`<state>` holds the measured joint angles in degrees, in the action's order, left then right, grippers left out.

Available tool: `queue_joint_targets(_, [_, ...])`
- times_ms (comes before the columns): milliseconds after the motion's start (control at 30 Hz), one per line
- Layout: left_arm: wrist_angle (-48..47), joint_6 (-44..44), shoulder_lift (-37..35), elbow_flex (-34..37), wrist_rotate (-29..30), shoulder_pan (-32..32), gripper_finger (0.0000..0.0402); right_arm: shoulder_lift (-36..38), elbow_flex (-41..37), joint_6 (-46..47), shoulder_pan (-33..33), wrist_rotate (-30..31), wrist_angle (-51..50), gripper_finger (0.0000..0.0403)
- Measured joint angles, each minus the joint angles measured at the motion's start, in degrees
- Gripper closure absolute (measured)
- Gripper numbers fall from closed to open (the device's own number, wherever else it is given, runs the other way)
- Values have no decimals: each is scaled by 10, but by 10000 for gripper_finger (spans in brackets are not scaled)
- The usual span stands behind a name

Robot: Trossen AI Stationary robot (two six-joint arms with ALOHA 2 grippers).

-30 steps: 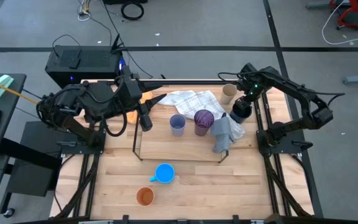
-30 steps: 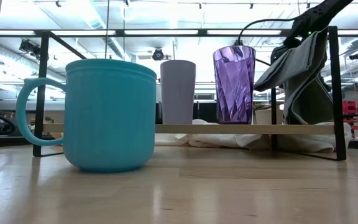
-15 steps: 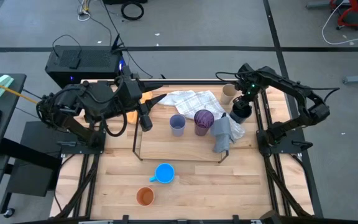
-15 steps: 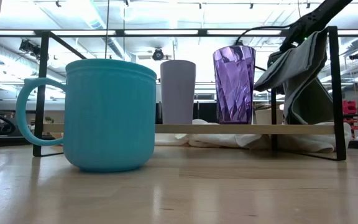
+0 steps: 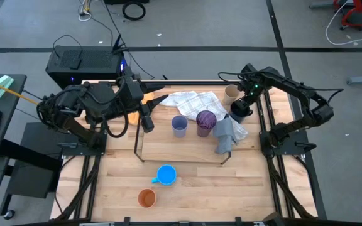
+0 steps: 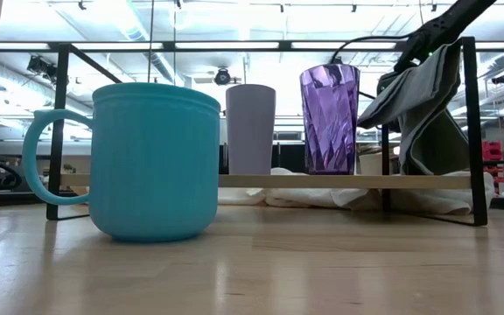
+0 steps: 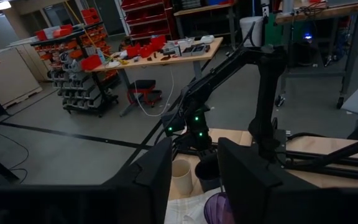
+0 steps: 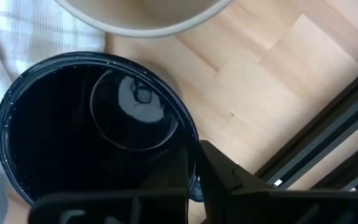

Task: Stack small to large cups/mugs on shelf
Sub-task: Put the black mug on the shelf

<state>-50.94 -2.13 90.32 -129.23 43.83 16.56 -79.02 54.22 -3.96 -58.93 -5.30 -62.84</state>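
My right gripper [image 5: 239, 107] is shut on the dark navy cup [image 8: 92, 124] at the table's far right. The tan cup [image 5: 230, 94] stands just beyond it. On the shelf [image 5: 138, 143] the pale lavender-blue cup [image 5: 179, 125] and the purple cup [image 5: 205, 121] stand upright side by side. The bright blue mug [image 5: 166, 174] and the orange cup [image 5: 146, 198] stand on the table in front of the shelf. My left gripper [image 5: 148, 120] hangs open above the shelf's left end, holding nothing. My right gripper pinches the navy cup's rim [image 8: 194, 138], with one finger inside the cup and one outside. The fingers come from above and point down. The cup is upright, mouth up. I cannot tell whether its base is on the table.
A grey cloth [image 5: 224, 134] hangs over the shelf's right end. A white-checked cloth [image 5: 190, 100] lies behind the shelf, and part of it lies under the navy cup. The right arm's black frame rail [image 5: 266, 116] runs close beside the navy cup.
My right gripper has shifted slightly toward the table's far left at the navy cup. Everything else has stayed where it was.
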Motion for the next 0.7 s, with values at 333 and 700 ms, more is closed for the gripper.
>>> queue_joint_targets(333, [0, 0, 0, 0, 0, 0, 261, 0, 0, 4, 1, 4, -5, 386])
queue_joint_targets(700, [0, -5, 0, 0, 0, 0, 262, 40, -1, -8, 3, 20, -50, 387])
